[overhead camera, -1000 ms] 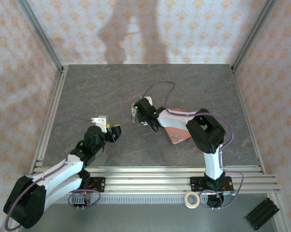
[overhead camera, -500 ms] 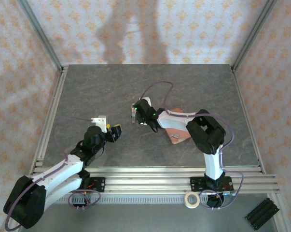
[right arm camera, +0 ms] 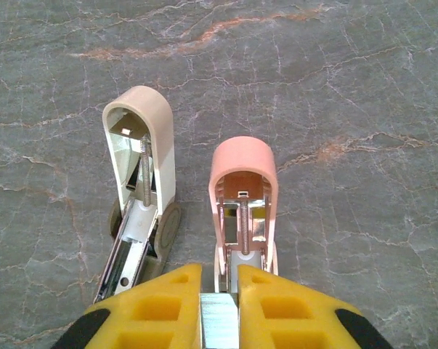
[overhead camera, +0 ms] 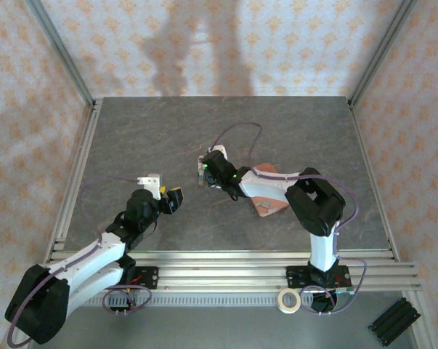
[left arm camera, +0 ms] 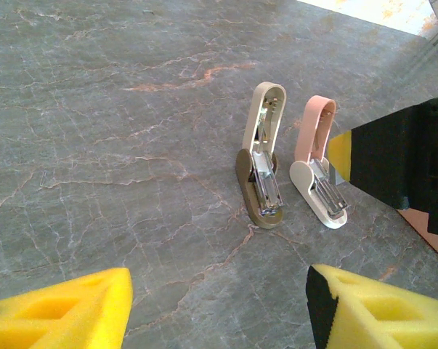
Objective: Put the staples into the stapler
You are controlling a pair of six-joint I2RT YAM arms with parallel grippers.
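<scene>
Broadly, a grey marbled table [overhead camera: 131,138] carries everything. My right arm reaches toward its middle, crossing over a salmon tray [overhead camera: 271,203]; my left arm sits lower left. The left end effector [left arm camera: 219,309] stands open and holds nothing, its yellow pads framing two small staplers that lie side by side, close but apart. A beige stapler [right arm camera: 142,167] lies to the left. The pink stapler [right arm camera: 242,189], the one I am loading, has its lid swung upright and its silvery channel exposed. The right end effector [right arm camera: 219,291] is pinched closed on a silvery block of staples [right arm camera: 219,320], just at the channel's near end; I cannot tell if they touch. I judge I should line the block up with the channel, lower it slowly between the rails clear of the spring rod, and release only once it is seated flat.
</scene>
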